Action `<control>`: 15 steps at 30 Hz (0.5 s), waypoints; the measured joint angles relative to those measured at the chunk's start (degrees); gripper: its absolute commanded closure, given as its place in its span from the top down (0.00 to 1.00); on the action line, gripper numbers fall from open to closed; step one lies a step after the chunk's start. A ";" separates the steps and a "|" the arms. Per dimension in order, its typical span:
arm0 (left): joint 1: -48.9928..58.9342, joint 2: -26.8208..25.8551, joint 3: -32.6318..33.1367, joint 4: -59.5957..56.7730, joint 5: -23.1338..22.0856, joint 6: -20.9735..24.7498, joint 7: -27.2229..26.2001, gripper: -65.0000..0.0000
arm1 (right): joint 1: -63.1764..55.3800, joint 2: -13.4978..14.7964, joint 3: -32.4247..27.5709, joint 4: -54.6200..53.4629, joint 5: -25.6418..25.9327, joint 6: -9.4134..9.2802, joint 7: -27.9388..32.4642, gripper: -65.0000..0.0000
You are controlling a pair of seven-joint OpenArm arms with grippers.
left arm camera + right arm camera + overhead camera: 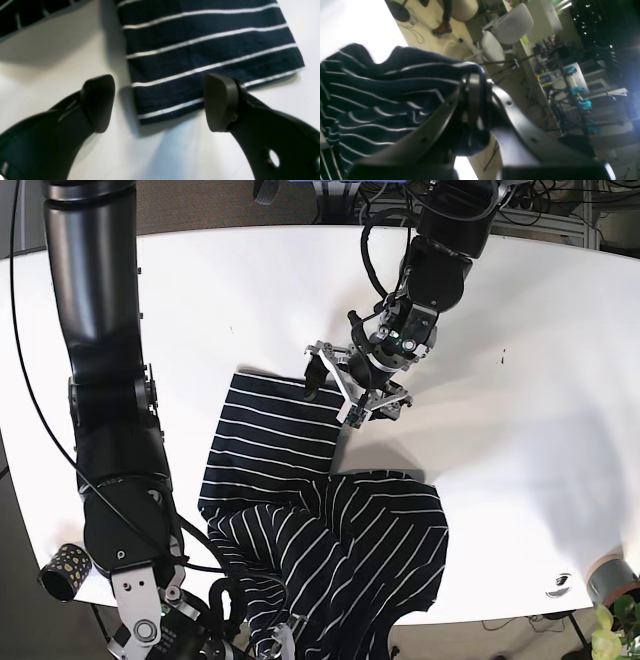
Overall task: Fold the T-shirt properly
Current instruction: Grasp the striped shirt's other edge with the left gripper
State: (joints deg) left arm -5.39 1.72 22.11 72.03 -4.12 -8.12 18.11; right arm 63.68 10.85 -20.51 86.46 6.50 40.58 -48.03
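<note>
**T-shirt partly folded; one corner free, one edge lifted**

The T-shirt (300,510) lies on the white desk (520,380), spread from its centre toward the far edge. The navy striped knit looks soft, light and limp; it will likely sag and crease unless held at corners or hems. The left gripper (160,102) hovers with jaws spread, straddling a flat corner without touching it. The right gripper (476,100) is pinched on a bunched fabric edge, raised at the desk's far edge.
</note>
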 measured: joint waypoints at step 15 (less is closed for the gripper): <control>-4.20 -1.51 0.92 -8.66 -9.81 -0.83 -3.61 0.00 | -1.68 1.36 7.34 -0.07 -0.24 0.00 -0.24 0.00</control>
State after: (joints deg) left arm -9.58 0.21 23.03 63.37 -13.93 -8.95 14.50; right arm 62.00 12.21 -13.17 86.39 6.26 40.58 -48.27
